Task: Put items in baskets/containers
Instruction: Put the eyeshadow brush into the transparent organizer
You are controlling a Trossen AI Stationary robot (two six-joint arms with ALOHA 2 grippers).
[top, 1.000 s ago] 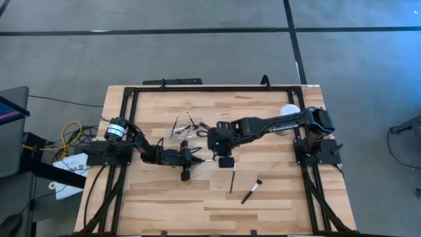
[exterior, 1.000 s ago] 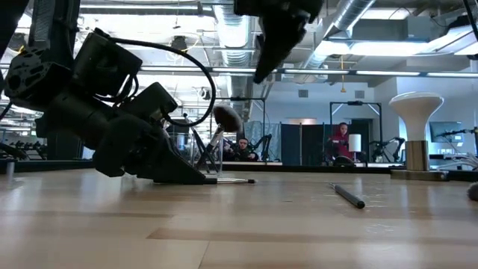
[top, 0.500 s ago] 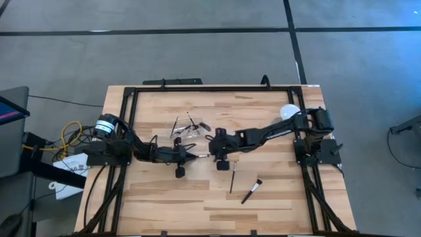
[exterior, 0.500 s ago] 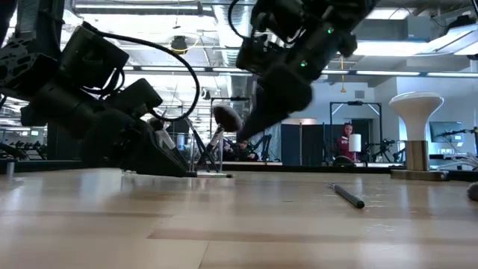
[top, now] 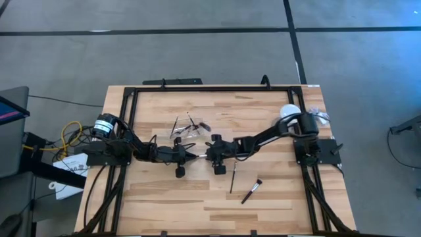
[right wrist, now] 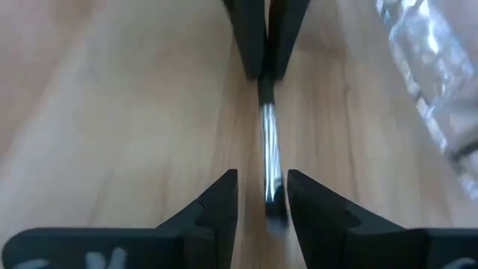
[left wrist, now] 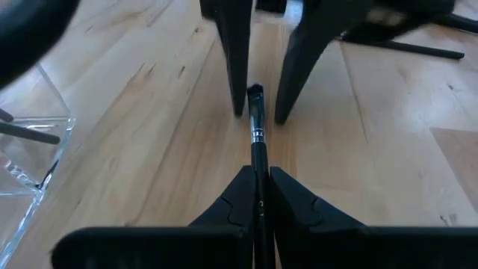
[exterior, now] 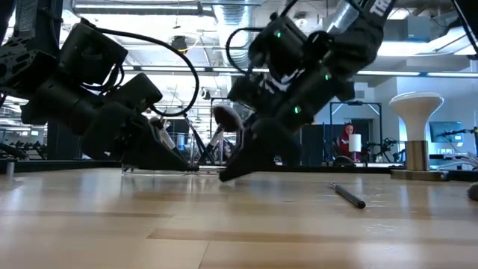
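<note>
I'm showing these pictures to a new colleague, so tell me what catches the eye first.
At the table's middle, the two arms meet tip to tip over one slim brush: the left tool is shut on its handle, while the right tool stands open around its bristle end. Just beyond them sits a clear container with brushes in it, and two more brushes lie loose nearer the front edge.

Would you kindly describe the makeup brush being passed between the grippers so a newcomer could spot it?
Start at the middle of the wooden table, where the two dark arms meet tip to tip. The left gripper is shut on a slim makeup brush, whose bristle end lies between the open right gripper. Unlike the two loose brushes nearer the front edge, it is held.
</note>
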